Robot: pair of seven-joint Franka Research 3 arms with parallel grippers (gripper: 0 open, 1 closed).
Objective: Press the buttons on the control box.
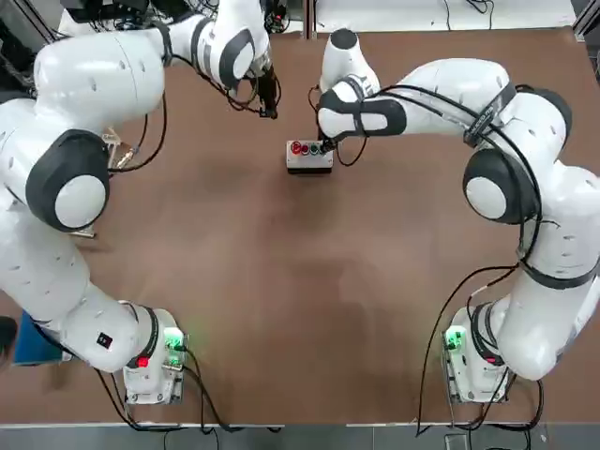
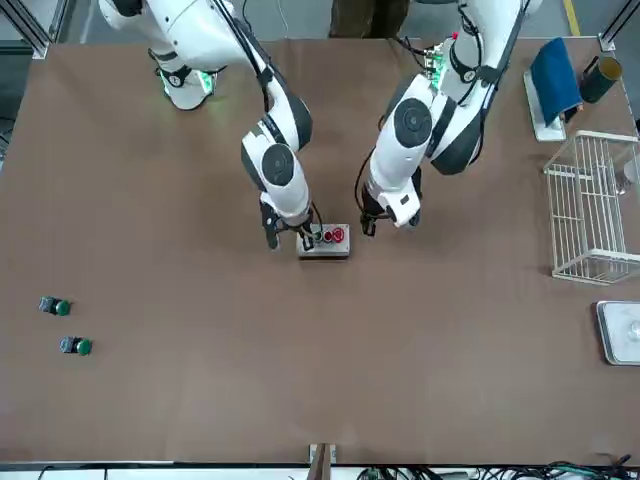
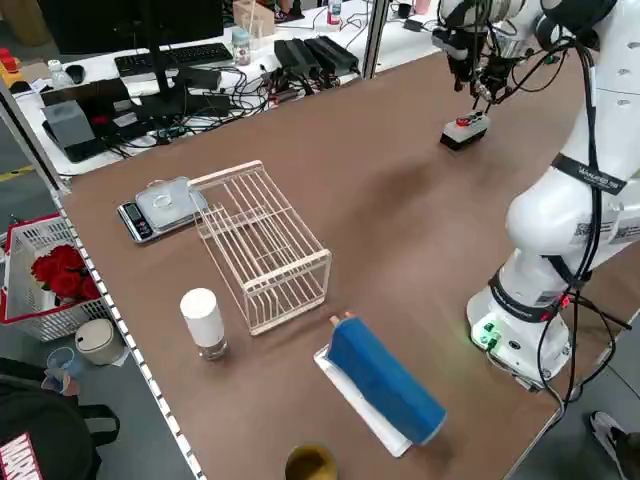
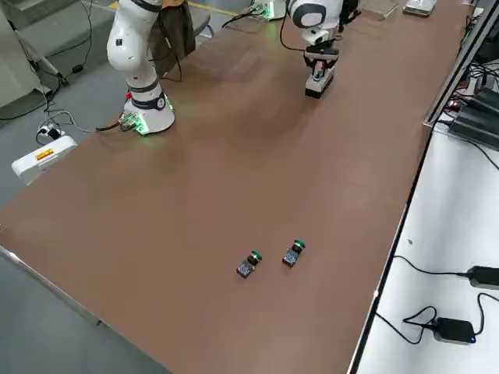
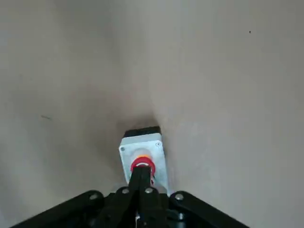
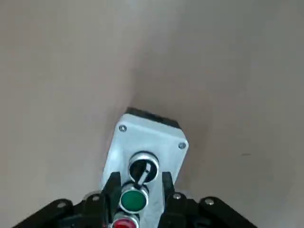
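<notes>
On the brown surface [image 1: 300, 309], past its middle from the arms' bases, sat the control box [image 1: 309, 159]. Its buttons [image 1: 309, 148] ran in a row, large red at the robot's left and dark at the right. The right jaws hung over the box's right end, a little apart and holding nothing, fingers [image 6: 113, 190] on either side of the green button [image 6: 131, 200]. The left jaws were pressed together and empty, the fingertips [image 5: 140, 178] by the large red button [image 5: 141, 163]; contact could not be told. Two loose green-capped buttons [image 2: 66, 327] lay well off, toward the far right edge.
</notes>
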